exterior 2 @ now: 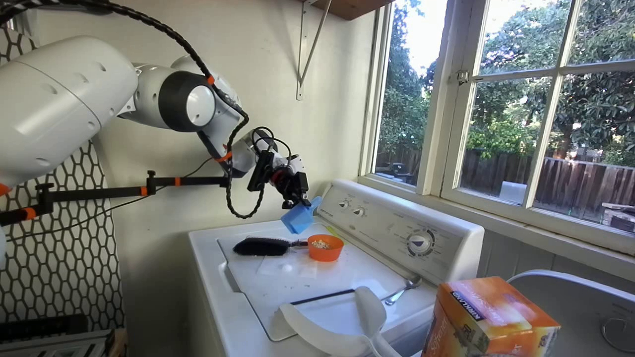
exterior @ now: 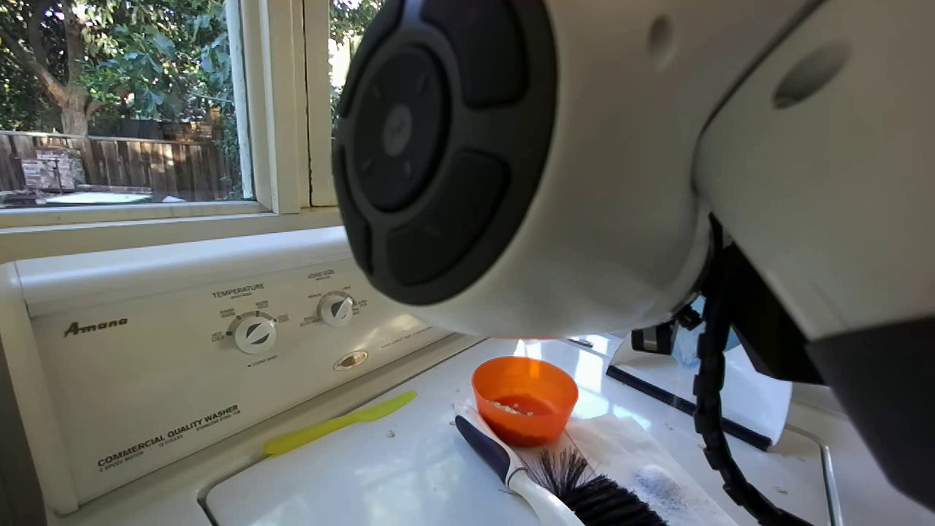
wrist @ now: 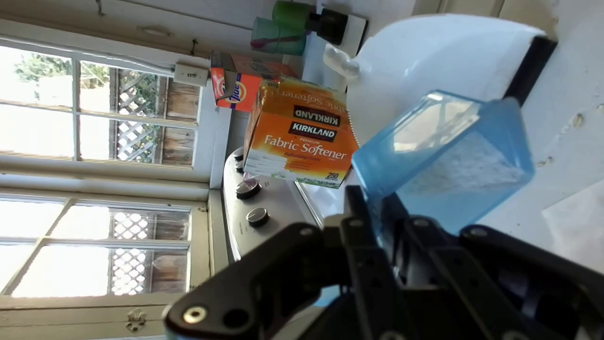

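Daylight glints on the washer lid (exterior 2: 278, 297); above it, left of the orange bowl (exterior 2: 325, 252) in an exterior view, hangs the tilted blue cup (exterior 2: 297, 220). I have the hand (wrist: 375, 208) nearly closed on what seems its handle, presumably to leave the mouth clear.

The end effector (wrist: 375, 205) partly hides the blue scoop (wrist: 453, 189), and an exterior view's edge crops the brush (exterior: 539, 495).

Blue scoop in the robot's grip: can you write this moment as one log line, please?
jaws: closed on blue scoop | scoop: tilted, above washer | orange bowl: on washer, pale bits inside | brush: beside bowl
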You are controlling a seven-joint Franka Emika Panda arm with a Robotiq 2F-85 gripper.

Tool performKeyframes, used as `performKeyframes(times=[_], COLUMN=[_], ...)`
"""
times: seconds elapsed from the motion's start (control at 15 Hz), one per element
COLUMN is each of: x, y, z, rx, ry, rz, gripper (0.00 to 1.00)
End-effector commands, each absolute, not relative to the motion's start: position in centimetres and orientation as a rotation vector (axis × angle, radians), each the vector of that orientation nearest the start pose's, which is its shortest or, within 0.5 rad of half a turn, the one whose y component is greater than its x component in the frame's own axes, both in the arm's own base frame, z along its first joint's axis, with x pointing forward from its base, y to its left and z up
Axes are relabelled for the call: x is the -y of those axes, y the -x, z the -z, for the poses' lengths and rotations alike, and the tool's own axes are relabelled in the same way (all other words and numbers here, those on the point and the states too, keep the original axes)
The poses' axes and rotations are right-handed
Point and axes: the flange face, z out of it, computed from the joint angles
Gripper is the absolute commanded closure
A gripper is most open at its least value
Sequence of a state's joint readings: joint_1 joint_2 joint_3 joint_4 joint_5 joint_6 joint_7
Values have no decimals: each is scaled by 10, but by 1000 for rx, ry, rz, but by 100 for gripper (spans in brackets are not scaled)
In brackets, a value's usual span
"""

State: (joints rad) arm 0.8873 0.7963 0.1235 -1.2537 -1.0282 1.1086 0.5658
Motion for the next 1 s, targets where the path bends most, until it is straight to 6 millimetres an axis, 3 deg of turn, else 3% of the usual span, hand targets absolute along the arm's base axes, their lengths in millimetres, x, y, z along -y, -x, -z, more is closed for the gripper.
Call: performKeyframes(times=[0.0, 0.93], x=[-482, -473], y=[-466, -478], z=[-309, -313], rx=[-407, -404], ry=[-1785, -1930], rz=[-70, -62], gripper=[97, 97])
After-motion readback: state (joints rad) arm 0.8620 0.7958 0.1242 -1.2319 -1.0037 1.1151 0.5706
